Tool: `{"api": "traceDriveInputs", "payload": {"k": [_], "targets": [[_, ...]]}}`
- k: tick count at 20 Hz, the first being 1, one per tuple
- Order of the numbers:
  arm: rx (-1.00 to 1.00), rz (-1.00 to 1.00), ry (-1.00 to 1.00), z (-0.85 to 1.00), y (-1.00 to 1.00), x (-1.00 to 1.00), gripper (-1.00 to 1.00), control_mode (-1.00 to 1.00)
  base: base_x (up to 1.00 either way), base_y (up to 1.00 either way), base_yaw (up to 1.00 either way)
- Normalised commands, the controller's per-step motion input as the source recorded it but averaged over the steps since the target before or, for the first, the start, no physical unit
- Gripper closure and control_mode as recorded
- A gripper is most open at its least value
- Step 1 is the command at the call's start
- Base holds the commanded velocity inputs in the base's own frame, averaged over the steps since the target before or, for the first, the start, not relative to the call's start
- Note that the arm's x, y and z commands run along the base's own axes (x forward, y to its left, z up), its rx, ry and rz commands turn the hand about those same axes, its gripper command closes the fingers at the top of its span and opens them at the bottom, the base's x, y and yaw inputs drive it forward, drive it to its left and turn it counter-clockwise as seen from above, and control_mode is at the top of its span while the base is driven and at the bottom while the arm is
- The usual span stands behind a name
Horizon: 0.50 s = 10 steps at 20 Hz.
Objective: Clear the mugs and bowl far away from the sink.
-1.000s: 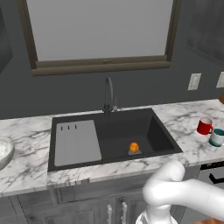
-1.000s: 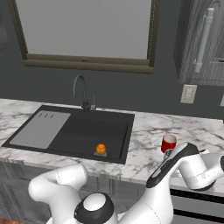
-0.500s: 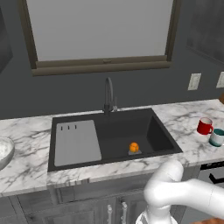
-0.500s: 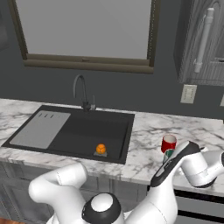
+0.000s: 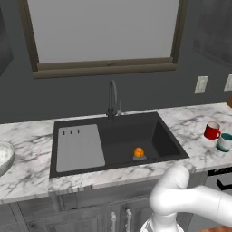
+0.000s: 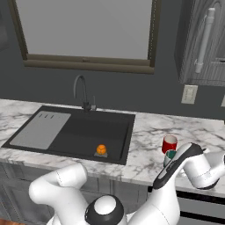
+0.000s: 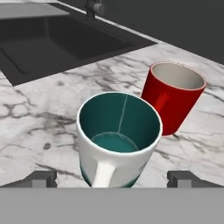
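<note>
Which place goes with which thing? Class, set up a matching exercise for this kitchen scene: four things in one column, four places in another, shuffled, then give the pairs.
1. red mug
2. teal-lined mug
3. bowl
4. small orange thing

A. inside the sink
B. counter's left end
C. just ahead of the open gripper's fingertips
D. just behind the other mug

Pairs: 1-D, 2-C, 3-B, 4-A

Dark grey wall (image 5: 136, 93), wide window (image 5: 104, 29) with brown frame, white outlets (image 5: 200, 84), white-grey marble counter (image 6: 149, 132), grey wood cabinet fronts (image 5: 77, 213) below, upper cabinet (image 6: 206, 39) at right, soft even light.
</note>
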Motion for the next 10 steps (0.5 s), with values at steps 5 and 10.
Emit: {"api": "traceDriveInputs", "payload": {"k": [5, 10], "targets": [[0.0, 0.0, 0.0, -0.07, 0.0, 0.0, -1.0, -1.0, 0.0, 0.0, 0.0], [0.0, 0.0, 0.0, -0.06, 0.0, 0.0, -1.0, -1.0, 0.0, 0.0, 0.0]]}}
